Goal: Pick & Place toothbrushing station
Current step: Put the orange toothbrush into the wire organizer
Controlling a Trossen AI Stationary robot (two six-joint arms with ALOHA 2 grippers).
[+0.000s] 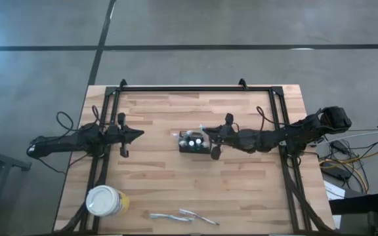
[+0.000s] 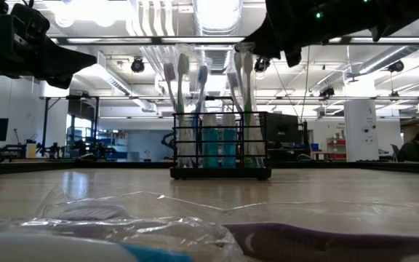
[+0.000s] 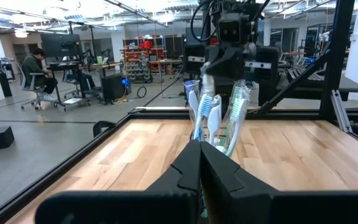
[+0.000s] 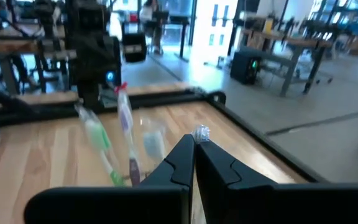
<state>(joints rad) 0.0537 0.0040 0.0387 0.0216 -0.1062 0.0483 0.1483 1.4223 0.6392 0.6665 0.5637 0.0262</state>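
black mesh, mid-table — the toothbrushing station [image 1: 194, 143] stands upright on the wood table [image 1: 241, 183], brush heads poking up out of its compartments, one caddy in all. the right gripper [image 1: 207, 136] hovers just above its near edge with fingers pressed together, holding the top of a wrapped toothbrush in the caddy. the left gripper [image 1: 136, 134] waits well apart, pinched closed too and empty. one white tub [image 1: 105, 200] sits at the front edge, beside it wrapped toothbrushes [image 1: 182, 216] — two, as far as i can tell.
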